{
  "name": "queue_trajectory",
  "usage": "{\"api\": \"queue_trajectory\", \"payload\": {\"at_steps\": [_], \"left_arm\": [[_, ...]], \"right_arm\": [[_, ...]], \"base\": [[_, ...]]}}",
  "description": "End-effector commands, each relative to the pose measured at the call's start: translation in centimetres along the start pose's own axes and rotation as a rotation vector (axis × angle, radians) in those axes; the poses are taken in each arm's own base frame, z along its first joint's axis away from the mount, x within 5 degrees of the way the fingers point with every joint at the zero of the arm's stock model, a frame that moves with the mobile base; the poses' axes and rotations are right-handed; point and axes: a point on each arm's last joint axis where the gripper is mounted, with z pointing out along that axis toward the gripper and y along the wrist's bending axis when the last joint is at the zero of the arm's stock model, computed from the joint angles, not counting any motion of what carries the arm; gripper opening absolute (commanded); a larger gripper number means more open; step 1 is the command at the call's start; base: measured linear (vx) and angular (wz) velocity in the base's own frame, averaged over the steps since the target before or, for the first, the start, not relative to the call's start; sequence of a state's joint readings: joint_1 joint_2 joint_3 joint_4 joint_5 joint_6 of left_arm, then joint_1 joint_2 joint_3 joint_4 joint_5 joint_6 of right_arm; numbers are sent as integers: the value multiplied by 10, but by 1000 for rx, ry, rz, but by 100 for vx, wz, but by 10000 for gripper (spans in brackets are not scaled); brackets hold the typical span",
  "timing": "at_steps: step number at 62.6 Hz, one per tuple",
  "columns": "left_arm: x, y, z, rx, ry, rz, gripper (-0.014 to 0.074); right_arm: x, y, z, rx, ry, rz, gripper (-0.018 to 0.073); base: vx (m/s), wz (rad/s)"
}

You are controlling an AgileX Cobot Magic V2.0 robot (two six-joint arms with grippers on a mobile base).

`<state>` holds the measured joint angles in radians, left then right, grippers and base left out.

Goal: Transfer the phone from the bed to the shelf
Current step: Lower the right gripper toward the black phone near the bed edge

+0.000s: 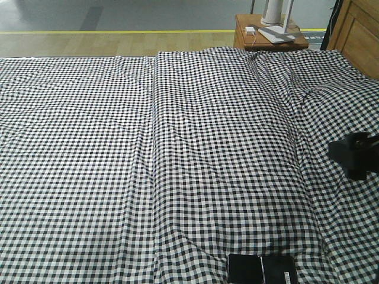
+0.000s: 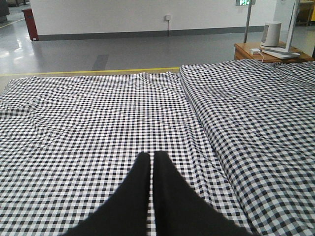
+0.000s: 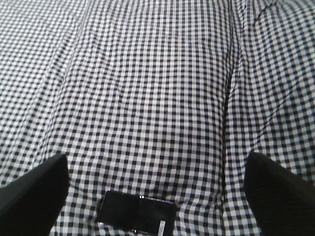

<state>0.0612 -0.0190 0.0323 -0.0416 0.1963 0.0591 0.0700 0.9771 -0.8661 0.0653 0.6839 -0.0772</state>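
Room setting: a white wall (image 2: 98, 14) with a dark grey skirting band and one wall socket (image 2: 168, 17) rises behind a glossy grey floor (image 2: 123, 51) showing bright reflections. The grey floor ends at a yellow line (image 2: 98, 72), with pale wood-look flooring (image 1: 118, 42) on the near side. At right, a reddish-brown bedside table (image 1: 241, 40) carries a white cylindrical device (image 2: 271, 34) and a small white box (image 2: 254, 50).
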Motion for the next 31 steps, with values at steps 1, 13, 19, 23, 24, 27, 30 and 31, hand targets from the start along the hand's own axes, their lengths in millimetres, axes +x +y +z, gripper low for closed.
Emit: {"api": "queue_trajectory", "payload": {"at_steps": [1, 13, 19, 23, 24, 27, 30, 31], "left_arm": [[-4, 0, 0, -3, -71, -9, 1], [-4, 0, 0, -3, -71, -9, 1], [-4, 0, 0, -3, -71, -9, 1], [-4, 0, 0, -3, -71, -9, 1], [-4, 0, 0, -3, -71, -9, 1], [-4, 0, 0, -3, -71, -9, 1], [-4, 0, 0, -3, -71, -9, 1], [-4, 0, 0, -3, -71, -9, 1]], "right_arm": [[-14, -1, 6, 4, -55, 5, 715], [-11, -6, 39, 20, 51, 105, 710], [-7, -23, 53, 69, 98, 212, 706], [-2, -39, 61, 113, 138, 268, 704], [-1, -42, 63, 121, 148, 278, 704], [5, -56, 70, 149, 194, 321, 699], [11, -67, 75, 163, 235, 351, 696], [13, -70, 77, 164, 246, 359, 694]], "base": [[0, 0], [0, 0], [0, 0], [0, 0], [0, 0], [0, 0], [0, 0], [0, 0]]}}
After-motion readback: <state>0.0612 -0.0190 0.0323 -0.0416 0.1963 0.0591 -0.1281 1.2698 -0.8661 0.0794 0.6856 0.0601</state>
